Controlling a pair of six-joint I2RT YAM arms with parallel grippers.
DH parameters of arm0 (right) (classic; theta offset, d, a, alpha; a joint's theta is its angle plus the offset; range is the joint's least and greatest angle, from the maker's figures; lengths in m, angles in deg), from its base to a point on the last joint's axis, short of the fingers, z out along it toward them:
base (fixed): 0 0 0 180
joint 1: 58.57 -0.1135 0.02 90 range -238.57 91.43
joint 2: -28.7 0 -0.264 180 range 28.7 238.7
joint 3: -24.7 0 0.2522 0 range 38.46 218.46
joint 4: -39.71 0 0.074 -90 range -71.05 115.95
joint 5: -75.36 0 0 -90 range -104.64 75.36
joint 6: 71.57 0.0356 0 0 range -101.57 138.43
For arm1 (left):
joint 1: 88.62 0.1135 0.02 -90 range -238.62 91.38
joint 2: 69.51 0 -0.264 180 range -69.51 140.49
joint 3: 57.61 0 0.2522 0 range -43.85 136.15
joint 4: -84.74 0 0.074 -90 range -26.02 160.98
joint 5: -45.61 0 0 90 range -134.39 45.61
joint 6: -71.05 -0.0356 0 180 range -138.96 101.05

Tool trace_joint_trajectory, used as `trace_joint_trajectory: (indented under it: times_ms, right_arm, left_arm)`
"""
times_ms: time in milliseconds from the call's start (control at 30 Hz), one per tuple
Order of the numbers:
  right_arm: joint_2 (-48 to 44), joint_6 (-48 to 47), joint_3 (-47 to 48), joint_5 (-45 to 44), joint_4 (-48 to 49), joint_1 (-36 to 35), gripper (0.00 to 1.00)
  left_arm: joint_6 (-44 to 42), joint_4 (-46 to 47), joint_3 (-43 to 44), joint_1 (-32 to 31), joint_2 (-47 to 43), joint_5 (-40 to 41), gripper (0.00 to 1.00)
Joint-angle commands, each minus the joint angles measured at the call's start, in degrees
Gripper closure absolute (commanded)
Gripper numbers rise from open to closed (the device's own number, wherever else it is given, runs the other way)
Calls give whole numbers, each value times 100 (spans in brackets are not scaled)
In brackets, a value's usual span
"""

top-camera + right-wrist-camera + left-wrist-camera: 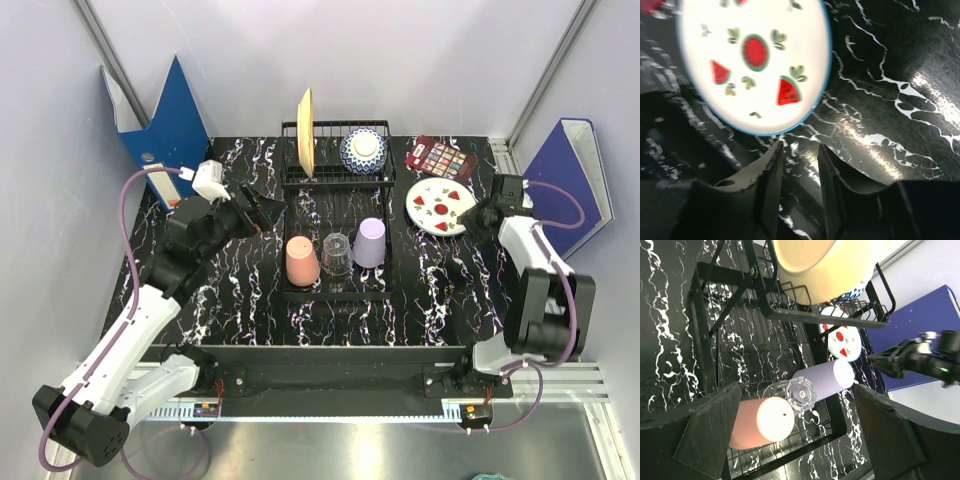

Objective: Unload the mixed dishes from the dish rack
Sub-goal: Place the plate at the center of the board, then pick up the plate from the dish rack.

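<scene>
- Since the white plate (440, 207) with the watermelon print lies flat on the table (230, 300) just right of the dish rack (335, 205), that one looks done. The rest is what counts.
- The right gripper (800, 147) sits at the plate's rim. Its fingers are parted by a narrow gap with only marbled tabletop between them, so it's pinching nothing. The plate is just past its tips.
- The left gripper (265, 210) hangs at the rack's left edge, fingers spread wide, nothing in them.
- Left in the rack are the salmon-pink cup (302, 260), clear glass cup (336, 255) and lavender cup (370, 242), in a row on the flat tray part. The cream plate (306, 132) stands on edge in the raised back section, with the blue-and-white bowl (363, 150) beside it.
- The relation that probably matters: the salmon-pink cup stands with its long axis vertical. It lies to the right of the left fingers and a bit closer to the arm bases.
- The left arm is clearly nearer to it. The right arm is over on the rack's other side, where the lavender cup is the closest one.
- In the left wrist view the salmon-pink cup shows between the spread fingers but closer to one of them. Best guess is the gripper has to shift sideways to centre on it, then close across its width.
- The glass cup sits tight against it, touching or not is hard to tell, so that's the thing likely to get bumped.
</scene>
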Motion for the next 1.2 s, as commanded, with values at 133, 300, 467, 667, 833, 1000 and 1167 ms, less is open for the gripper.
trace_joint_trajectory:
  times_ms: [133,300,467,667,833,1000,1167]
  right_arm:
    - [-942,-167,11,-161,34,-355,59]
    - [-1674,-518,264,-1223,318,-2048,59]
    - [-1798,-1133,1108,-2190,-69,-3097,59]
    - [-2114,-1432,1126,-2359,-113,-3564,59]
    - [-2351,-1617,907,-2262,-96,-3608,59]
    - [-2588,-1775,705,-2253,133,-3617,59]
    - [-2633,-1714,555,-2096,230,-3617,59]
  left_arm:
    - [-257,96,559,-21,138,210,1]
    - [-969,87,1426,-108,436,657,1]
    - [-1988,-282,2790,-547,1481,1299,1]
    - [-3219,-729,4504,-1391,2852,2696,1]
    - [-3712,-1047,5507,-1664,3985,3549,17]
    - [-3572,-1108,5946,-1664,4462,3892,23]
    - [-3528,-1170,6167,-1664,4734,4155,26]
